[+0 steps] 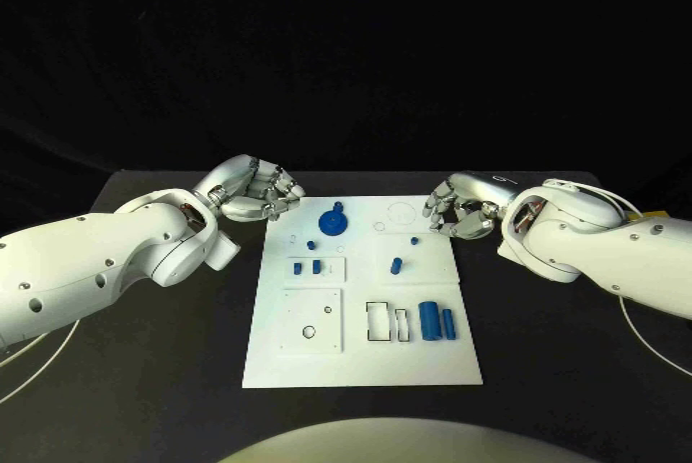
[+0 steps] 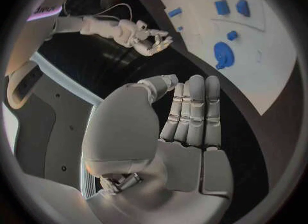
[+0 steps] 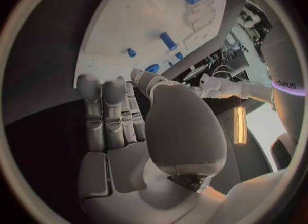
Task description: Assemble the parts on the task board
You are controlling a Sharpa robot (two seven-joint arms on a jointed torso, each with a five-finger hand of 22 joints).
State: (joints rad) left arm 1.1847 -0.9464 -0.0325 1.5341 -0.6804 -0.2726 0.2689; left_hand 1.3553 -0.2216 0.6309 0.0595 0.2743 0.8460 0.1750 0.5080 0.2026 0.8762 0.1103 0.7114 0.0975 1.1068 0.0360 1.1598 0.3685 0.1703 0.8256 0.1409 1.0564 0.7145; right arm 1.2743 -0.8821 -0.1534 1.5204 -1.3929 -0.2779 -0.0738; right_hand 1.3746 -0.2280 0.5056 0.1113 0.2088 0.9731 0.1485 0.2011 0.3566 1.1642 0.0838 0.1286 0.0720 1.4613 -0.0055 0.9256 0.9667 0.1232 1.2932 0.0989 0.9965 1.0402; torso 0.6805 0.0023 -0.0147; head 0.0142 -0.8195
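Note:
The white task board (image 1: 361, 355) lies in the middle of the black table. On its far end sits a round blue disc with a knob (image 1: 333, 221), seen again from the left wrist (image 2: 223, 54). Small blue blocks (image 1: 307, 267) and blue pegs (image 1: 397, 266) stand mid-board, and two blue cylinders (image 1: 438, 321) lie near the right edge. My left hand (image 1: 257, 191) hovers off the board's far left corner, fingers bent and holding nothing (image 2: 192, 111). My right hand (image 1: 462, 205) hovers at the far right corner, also holding nothing (image 3: 112, 113).
The board has square and slot-shaped recesses (image 1: 378, 321) and a raised panel with holes (image 1: 312, 321) at its near end. Bare black table (image 1: 577, 383) surrounds the board. A white cable (image 1: 656, 353) runs under the right arm.

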